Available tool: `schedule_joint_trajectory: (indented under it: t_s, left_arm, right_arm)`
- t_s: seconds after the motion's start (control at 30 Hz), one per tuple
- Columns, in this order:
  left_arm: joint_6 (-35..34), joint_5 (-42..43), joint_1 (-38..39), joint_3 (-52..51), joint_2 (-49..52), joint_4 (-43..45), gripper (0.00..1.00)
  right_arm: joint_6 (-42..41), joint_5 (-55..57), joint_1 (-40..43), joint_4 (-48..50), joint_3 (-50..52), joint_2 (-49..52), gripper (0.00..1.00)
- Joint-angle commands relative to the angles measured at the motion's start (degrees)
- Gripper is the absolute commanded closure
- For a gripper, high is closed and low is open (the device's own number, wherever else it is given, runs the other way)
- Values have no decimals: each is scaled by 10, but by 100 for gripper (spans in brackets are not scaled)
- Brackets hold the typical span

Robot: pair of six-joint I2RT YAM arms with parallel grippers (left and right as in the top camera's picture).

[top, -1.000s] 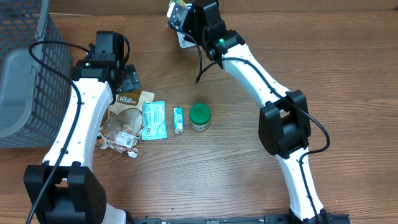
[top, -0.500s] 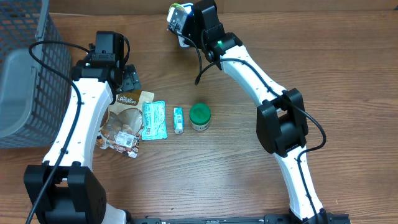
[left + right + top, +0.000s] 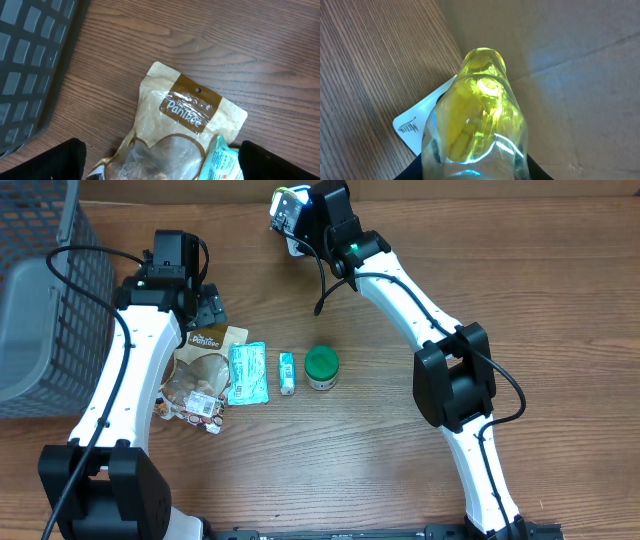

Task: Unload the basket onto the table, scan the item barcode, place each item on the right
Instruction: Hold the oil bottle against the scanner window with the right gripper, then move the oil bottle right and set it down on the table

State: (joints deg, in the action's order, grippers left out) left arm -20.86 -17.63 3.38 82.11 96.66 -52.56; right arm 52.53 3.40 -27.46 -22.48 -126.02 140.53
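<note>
The right gripper (image 3: 296, 212) pinches a clear bottle (image 3: 475, 110) with yellow contents at the table's (image 3: 380, 440) far edge, over a white card (image 3: 412, 127) by a cardboard wall (image 3: 560, 60). The left gripper (image 3: 205, 308), fingers spread wide, hovers above a snack bag (image 3: 185, 115). A teal packet (image 3: 247, 373), small tube (image 3: 287, 373) and green-lidded jar (image 3: 322, 367) lie alongside, with a basket (image 3: 40, 300) at the left

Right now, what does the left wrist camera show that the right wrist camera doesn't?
Only the left wrist view: a tan Pantree snack pouch lying flat, the corner of a teal packet at its lower right edge, and a grey basket at the left. Only the right wrist view: a clear yellow object filling the middle close up, a white card peeking out from behind it, and a cardboard wall beyond. Both: the wooden table.
</note>
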Motion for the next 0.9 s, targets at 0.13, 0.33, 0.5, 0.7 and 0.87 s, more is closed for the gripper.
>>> schedule_joint_trajectory:
  t_s: [0.13, 0.33, 0.5, 0.7, 0.87]
  left_arm:
    - [1, -8, 4, 2, 6, 1, 0]
    - [1, -8, 4, 2, 6, 1, 0]
    - [1, -8, 4, 2, 6, 1, 0]
    - [1, -8, 4, 2, 6, 1, 0]
    - [1, -8, 5, 2, 6, 1, 0]
  right_arm:
    - [-26, 25, -2, 4, -9, -20, 96]
    - [-79, 26, -2, 13, -9, -82, 96]
    - [-187, 26, -1, -18, -9, -156, 96]
    - [-363, 26, 20, -177, -9, -239, 96]
    - [-534, 26, 75, -387, -9, -272, 96]
